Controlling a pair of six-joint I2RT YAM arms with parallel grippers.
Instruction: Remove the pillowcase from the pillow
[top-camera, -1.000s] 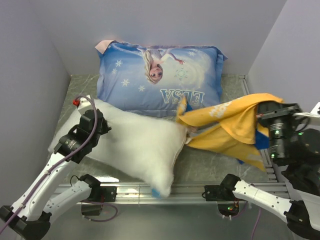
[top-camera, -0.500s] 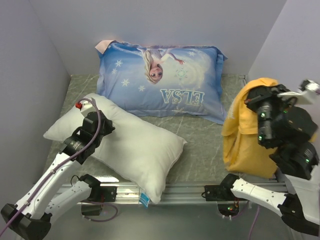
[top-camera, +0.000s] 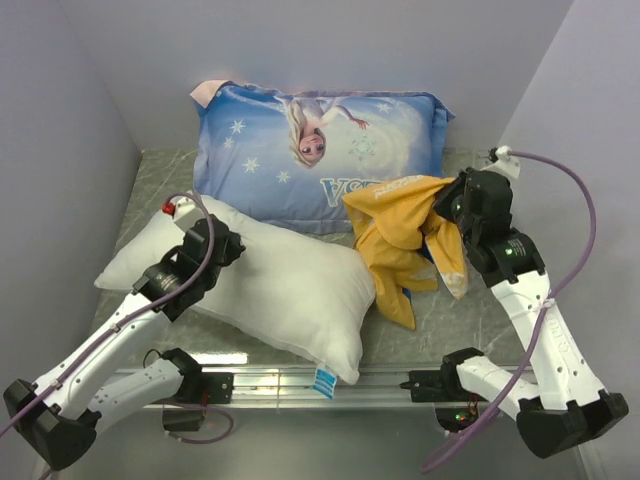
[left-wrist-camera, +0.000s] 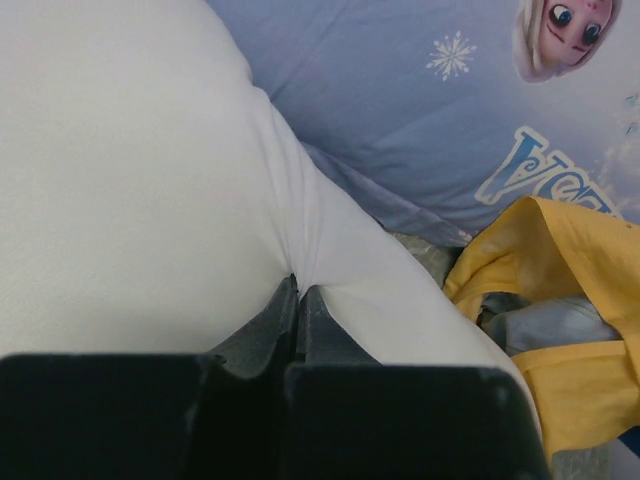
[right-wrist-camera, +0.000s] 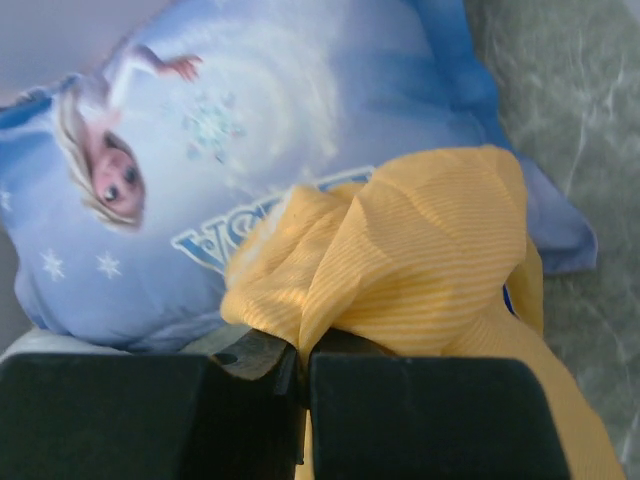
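Slanting far-left to near-right, the pillow (top-camera: 275, 285) is pinched by left gripper (left-wrist-camera: 299, 290) (right gripper (right-wrist-camera: 297, 352) pinches pillowcase (top-camera: 395, 228)).

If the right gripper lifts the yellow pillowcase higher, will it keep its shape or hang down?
Probably it hangs limp: the pillowcase drapes in loose folds from the right gripper. It looks thin and light, so one pinch should likely hold it. Its trailing end may drag over the blue pillow.
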